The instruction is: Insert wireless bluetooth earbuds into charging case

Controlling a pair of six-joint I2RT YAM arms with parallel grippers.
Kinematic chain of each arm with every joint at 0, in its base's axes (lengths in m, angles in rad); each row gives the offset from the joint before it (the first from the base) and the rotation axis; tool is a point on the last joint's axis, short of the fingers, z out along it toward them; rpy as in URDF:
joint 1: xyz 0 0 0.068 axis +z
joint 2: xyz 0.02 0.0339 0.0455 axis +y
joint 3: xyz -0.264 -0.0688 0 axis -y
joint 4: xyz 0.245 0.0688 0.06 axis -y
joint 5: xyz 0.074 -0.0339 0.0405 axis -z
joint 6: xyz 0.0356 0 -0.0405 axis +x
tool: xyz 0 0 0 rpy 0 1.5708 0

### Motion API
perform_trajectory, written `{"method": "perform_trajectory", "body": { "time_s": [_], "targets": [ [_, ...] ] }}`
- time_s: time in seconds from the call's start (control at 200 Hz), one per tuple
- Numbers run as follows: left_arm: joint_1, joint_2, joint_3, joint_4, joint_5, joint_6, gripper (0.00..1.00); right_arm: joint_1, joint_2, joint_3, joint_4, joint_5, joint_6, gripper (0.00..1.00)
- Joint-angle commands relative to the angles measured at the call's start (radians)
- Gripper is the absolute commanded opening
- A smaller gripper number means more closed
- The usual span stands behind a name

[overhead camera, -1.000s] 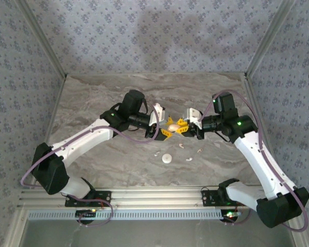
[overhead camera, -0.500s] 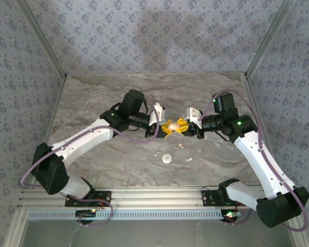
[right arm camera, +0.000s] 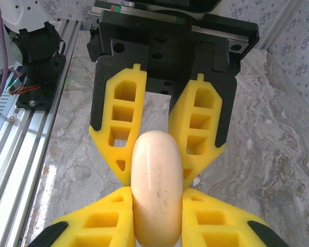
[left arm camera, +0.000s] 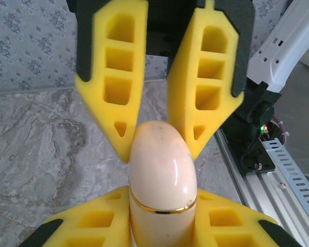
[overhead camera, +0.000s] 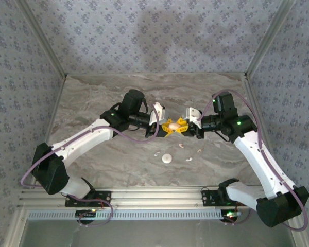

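A: Where's the case [overhead camera: 172, 125]?
B: Aloft, mid-table [overhead camera: 103, 103]; left gripper [overhead camera: 167, 129] and right gripper [overhead camera: 182, 127] both pinch it; it looks closed.
A: And the earbuds [overhead camera: 188, 157]?
B: Loose below; none inserted, I judge.

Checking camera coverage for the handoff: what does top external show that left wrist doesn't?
Top external adds the earbuds lying loose on the table, on the near side of the case, plus the arms end to end. Left wrist adds a gold band round the case. Shared: the left gripper and right gripper meet tip to tip, both shut on the case.
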Motion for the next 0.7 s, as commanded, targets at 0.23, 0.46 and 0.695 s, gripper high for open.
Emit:
{"method": "perform_trajectory", "body": {
  "time_s": [0.23, 0.46, 0.695],
  "targets": [
    [-0.006, -0.015, 0.000, 0.023, 0.059, 0.014, 0.23, -0.081, -0.005, 0.027, 0.090, -0.083, 0.151, 0.42],
    [-0.007, -0.014, -0.018, 0.049, 0.062, 0.003, 0.22, -0.139, 0.002, 0.020, 0.156, -0.079, 0.210, 0.43],
    [0.009, -0.013, -0.072, 0.164, 0.060, -0.068, 0.22, -0.155, 0.008, 0.016, 0.187, -0.062, 0.294, 0.44]
  ]
}}
